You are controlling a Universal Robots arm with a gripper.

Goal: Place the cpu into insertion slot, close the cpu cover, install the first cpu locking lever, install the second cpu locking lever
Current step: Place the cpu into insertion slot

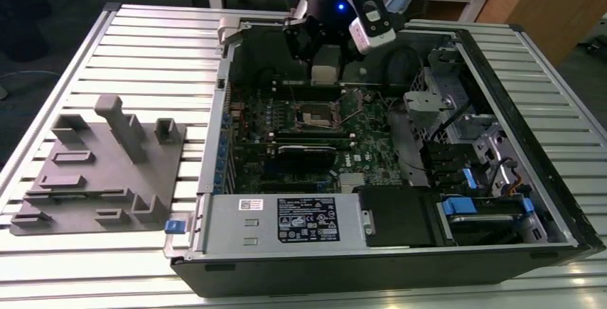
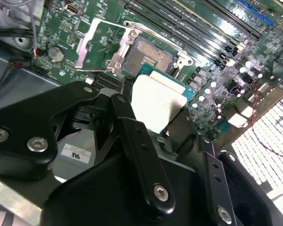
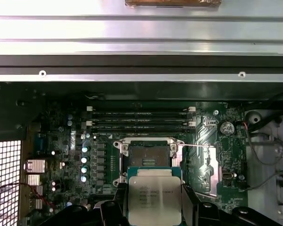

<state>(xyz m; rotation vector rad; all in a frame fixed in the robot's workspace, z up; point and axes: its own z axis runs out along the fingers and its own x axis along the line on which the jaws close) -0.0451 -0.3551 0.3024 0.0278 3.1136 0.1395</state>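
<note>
My gripper [image 1: 325,67] hangs inside the open computer case [image 1: 531,96], above the back part of the green board. It is shut on the cpu [image 3: 154,197], a flat silvery square chip, also seen in the second wrist view [image 2: 158,96]. The chip is held above the board, just short of the insertion slot [image 3: 147,155], whose dark centre lies bare. The cpu cover [image 2: 101,44] stands swung open beside the slot [image 2: 148,54]. A thin metal lever [image 3: 200,145] sticks out sideways from the slot over the open cover frame [image 3: 200,167].
Long black memory slots [image 3: 139,120] run beside the socket. A black card [image 1: 305,150] lies across the board. A drive cage [image 1: 446,110] and cables stand on the exterior view's right. A grey fixture tray [image 1: 104,174] rests on the slatted table outside the case.
</note>
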